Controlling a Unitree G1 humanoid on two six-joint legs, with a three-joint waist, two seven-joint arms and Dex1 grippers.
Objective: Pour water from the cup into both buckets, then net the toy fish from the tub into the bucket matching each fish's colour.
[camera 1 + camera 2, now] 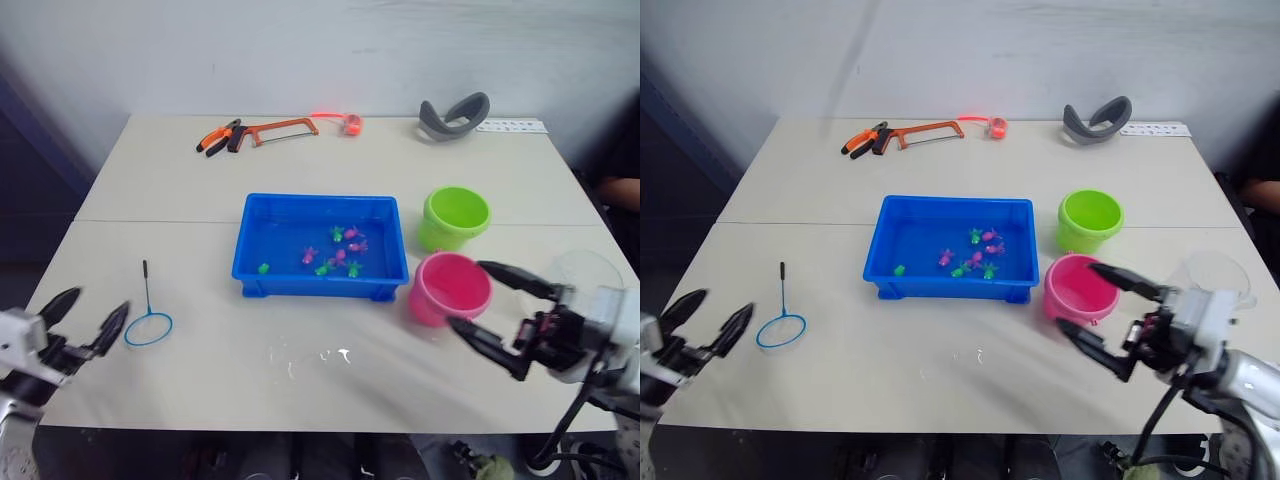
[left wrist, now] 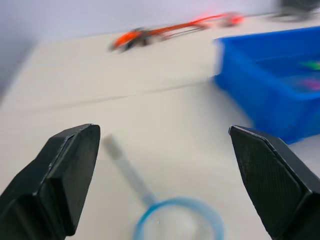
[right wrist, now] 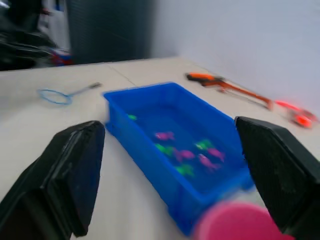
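The blue tub [image 1: 320, 215] sits mid-table with several tiny green and pink toy fish [image 1: 340, 250] in it. To its right stand the lime green bucket [image 1: 455, 217] and, nearer me, the pink bucket [image 1: 450, 287]. The clear cup [image 1: 588, 270] stands upright at the right table edge, behind my right arm. The net [image 1: 148, 327] lies flat on the table left of the tub, handle pointing away. My left gripper [image 1: 100, 300] is open just left of the net hoop [image 2: 175, 220], holding nothing. My right gripper [image 1: 467, 294] is open and empty, right in front of the pink bucket.
An orange hacksaw [image 1: 280, 129] and orange-handled pliers [image 1: 220, 138] lie at the table's far edge, with a small red item [image 1: 351, 123], a grey curved band [image 1: 453, 115] and a white strip [image 1: 510, 126]. A little spilled water [image 1: 310, 358] glints in front of the tub.
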